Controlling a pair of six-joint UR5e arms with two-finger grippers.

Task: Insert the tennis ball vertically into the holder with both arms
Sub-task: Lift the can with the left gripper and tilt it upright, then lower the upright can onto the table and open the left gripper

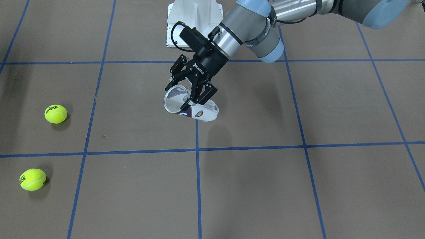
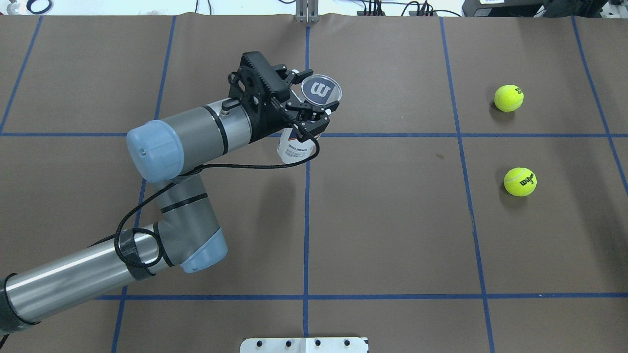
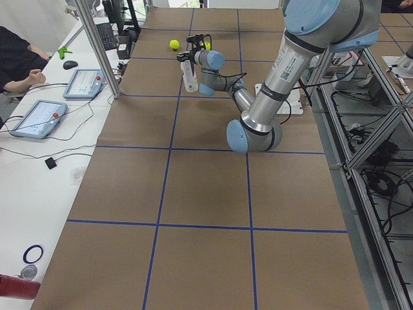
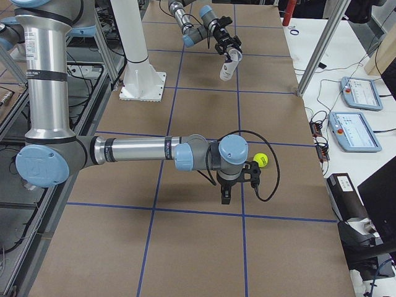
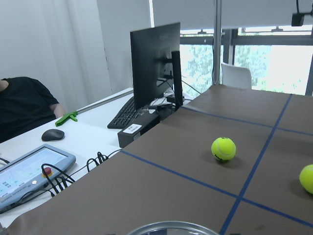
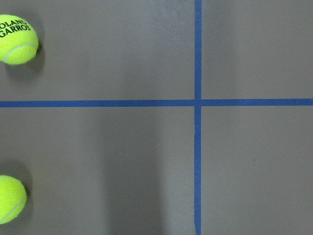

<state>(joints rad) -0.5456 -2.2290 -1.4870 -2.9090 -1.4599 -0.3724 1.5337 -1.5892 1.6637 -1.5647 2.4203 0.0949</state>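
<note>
My left gripper (image 1: 186,94) is shut on the holder (image 1: 203,113), a clear can with a navy and white label. It holds the can by its upper end above the table's middle, the can tilted with its open rim up. The holder also shows in the overhead view (image 2: 294,149) in that gripper (image 2: 308,98). Two yellow tennis balls (image 1: 55,114) (image 1: 32,179) lie on the table, far to the robot's right (image 2: 509,98) (image 2: 520,181). My right gripper (image 4: 227,193) points down close to one ball (image 4: 260,161); it is open.
The white pedestal base (image 1: 194,20) stands at the robot's edge of the brown table with blue tape lines. Operators' pendants, a monitor and a keyboard lie on a white bench (image 4: 362,117) beyond the far edge. A metal post (image 4: 322,46) stands there.
</note>
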